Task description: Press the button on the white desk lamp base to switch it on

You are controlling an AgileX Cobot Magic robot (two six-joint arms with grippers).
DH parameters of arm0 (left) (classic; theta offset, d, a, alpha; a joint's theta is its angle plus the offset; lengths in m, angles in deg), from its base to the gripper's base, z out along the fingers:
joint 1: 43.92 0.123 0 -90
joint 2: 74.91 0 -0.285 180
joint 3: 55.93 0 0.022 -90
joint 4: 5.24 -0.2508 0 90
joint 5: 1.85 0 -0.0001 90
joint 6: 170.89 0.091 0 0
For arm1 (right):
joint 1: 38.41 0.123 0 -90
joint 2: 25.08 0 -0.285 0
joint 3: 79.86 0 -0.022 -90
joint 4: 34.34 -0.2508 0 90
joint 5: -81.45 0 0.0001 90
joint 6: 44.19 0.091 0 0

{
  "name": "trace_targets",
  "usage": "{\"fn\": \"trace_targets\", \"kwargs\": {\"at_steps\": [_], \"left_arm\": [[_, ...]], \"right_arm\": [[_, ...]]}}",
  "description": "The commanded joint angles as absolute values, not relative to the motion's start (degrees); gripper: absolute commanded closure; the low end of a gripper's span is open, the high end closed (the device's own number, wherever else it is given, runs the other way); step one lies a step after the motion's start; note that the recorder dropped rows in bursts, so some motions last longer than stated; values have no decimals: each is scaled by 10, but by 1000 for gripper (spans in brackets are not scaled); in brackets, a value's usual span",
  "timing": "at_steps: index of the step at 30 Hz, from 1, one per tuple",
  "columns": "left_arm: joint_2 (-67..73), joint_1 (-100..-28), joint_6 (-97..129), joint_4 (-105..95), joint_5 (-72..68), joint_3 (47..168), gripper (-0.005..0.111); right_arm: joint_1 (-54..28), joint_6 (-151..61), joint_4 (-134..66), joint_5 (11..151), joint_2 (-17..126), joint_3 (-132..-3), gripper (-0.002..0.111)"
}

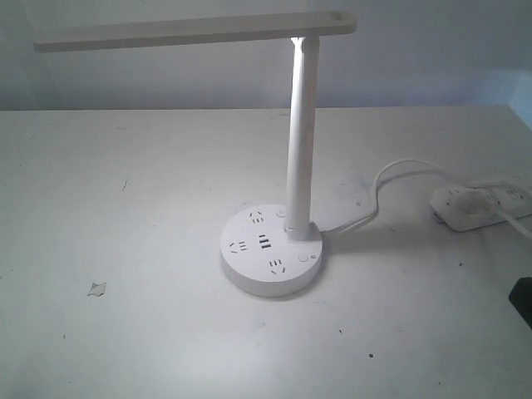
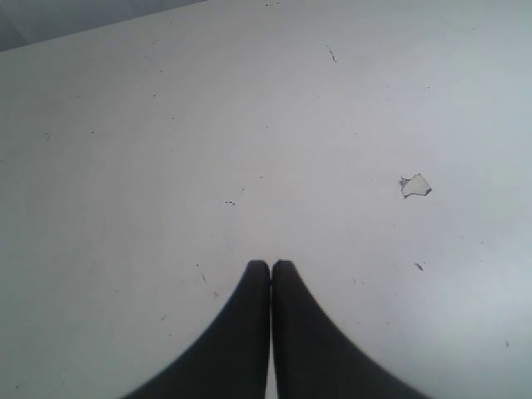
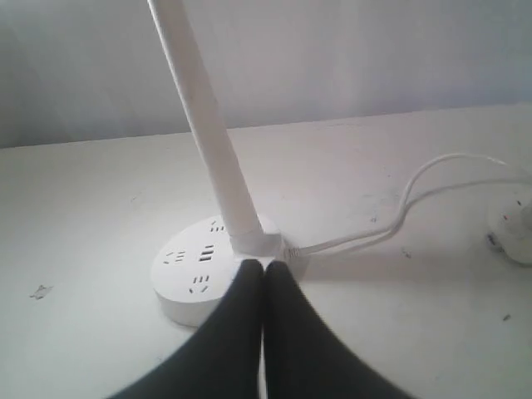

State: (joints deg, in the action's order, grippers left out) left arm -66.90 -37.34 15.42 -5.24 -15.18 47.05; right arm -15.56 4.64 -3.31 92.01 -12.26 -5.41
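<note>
The white desk lamp base (image 1: pixel 270 253) is a round puck with socket holes and dark USB slots, standing mid-table. Its slim pole (image 1: pixel 301 133) rises to a flat lamp head (image 1: pixel 199 32), with a bright glow where the two meet. A small round button (image 1: pixel 302 259) sits on the base by the pole's foot. In the right wrist view the base (image 3: pixel 195 270) lies beyond my right gripper (image 3: pixel 264 264), which is shut and empty; its fingertips cover the button side. My left gripper (image 2: pixel 270 264) is shut and empty over bare table. Only a bit of my right gripper shows in the exterior view.
A white cable (image 1: pixel 391 179) runs from the base to a long white power strip (image 1: pixel 486 204) at the right, which also shows in the right wrist view (image 3: pixel 515 229). A small scrap (image 1: pixel 97 288) lies on the table at the left. A dark bit of my right gripper pokes in at the right edge.
</note>
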Motion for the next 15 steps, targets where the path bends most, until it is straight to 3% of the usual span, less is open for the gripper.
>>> {"fn": "trace_targets", "kwargs": {"at_steps": [1,15], "left_arm": [[-671,-372,154,-49,-151,469,107],[-671,-372,154,-49,-151,469,107]], "right_arm": [[-156,66,-37,926,-125,-53,108],[-156,210,-62,925,-125,-53,108]]}}
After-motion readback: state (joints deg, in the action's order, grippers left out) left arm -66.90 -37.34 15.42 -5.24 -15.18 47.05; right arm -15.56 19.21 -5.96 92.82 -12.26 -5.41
